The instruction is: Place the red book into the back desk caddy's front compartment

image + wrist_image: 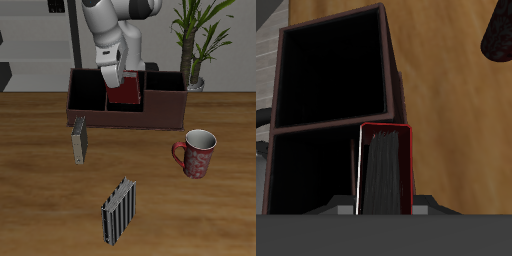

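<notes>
Clamped in the Franka's two-finger gripper (122, 82), the dark red hardcover book (126, 94) hangs upright directly above the long maroon-brown desk caddy's (160, 112) small black-lined front compartment (123, 105), poised for a straight descent.

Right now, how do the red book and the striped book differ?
The red book is plain dark red; the striped book is black and grey. The red book is held by the hand at the back desk caddy; the striped book stands free on the table near its front edge. Both are upright.
</notes>
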